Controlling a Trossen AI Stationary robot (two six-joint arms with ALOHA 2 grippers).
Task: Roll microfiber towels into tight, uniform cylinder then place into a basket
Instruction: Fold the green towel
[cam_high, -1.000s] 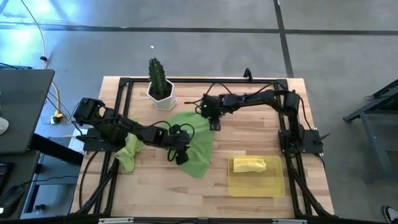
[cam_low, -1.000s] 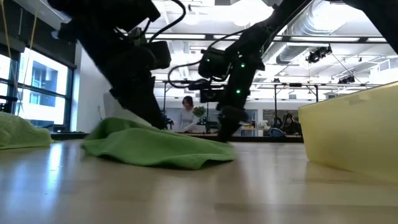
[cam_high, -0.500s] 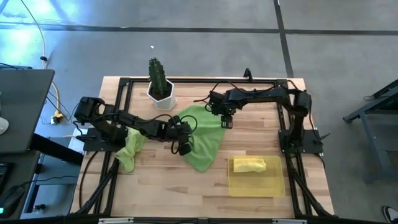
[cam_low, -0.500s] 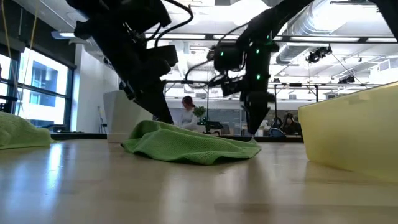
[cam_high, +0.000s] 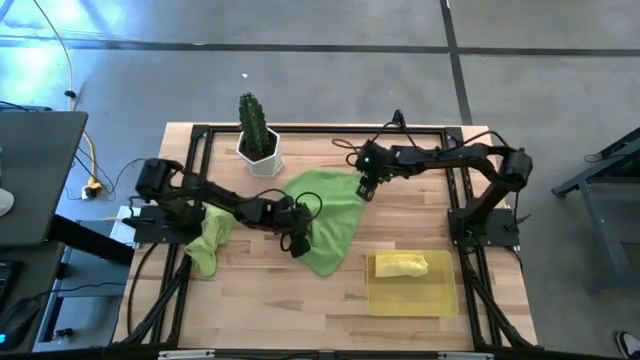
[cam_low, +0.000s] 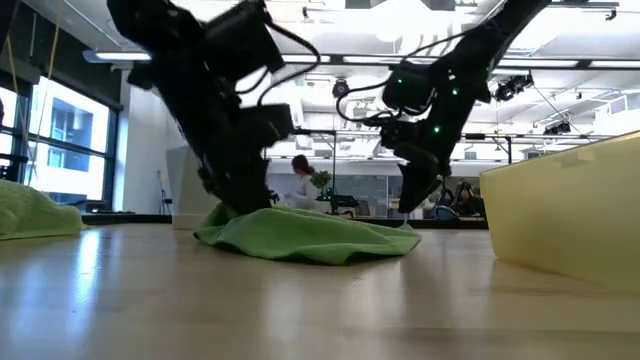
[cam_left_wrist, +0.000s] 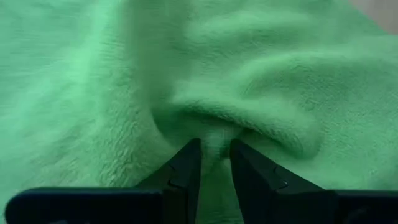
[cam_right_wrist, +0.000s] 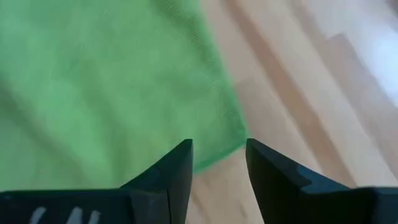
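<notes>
A lime green microfiber towel (cam_high: 325, 215) lies loosely spread and rumpled on the wooden table at its middle. My left gripper (cam_high: 297, 240) is shut on a raised fold near the towel's left edge. My right gripper (cam_high: 366, 190) stands open just above the towel's far right corner (cam_right_wrist: 231, 144), which lies flat on the wood, nothing between its fingers. A second green towel (cam_high: 207, 243) lies crumpled at the table's left. A yellow towel (cam_high: 400, 265) lies rolled inside the basket (cam_high: 440, 295) at the near right. My left gripper pinches a raised fold of the green towel (cam_left_wrist: 217, 127) between its two fingers, coming steeply from above. Cloth bulges up around the fingertips. The rest of the towel lies slack on the table (cam_low: 310, 238).
A white pot with a cactus (cam_high: 258, 140) stands at the far left, close behind the towel. The black frame (cam_high: 460, 200) borders the table on both sides. Bare wood shows along the near edge (cam_high: 300, 310). People sit in the room beyond the table (cam_low: 300, 180).
My right gripper has gone toward the table's right edge, and the green towel has slid that way with it, spreading wider. My right gripper has also risen and rolled about its own axis, and now stands above the towel's corner.
</notes>
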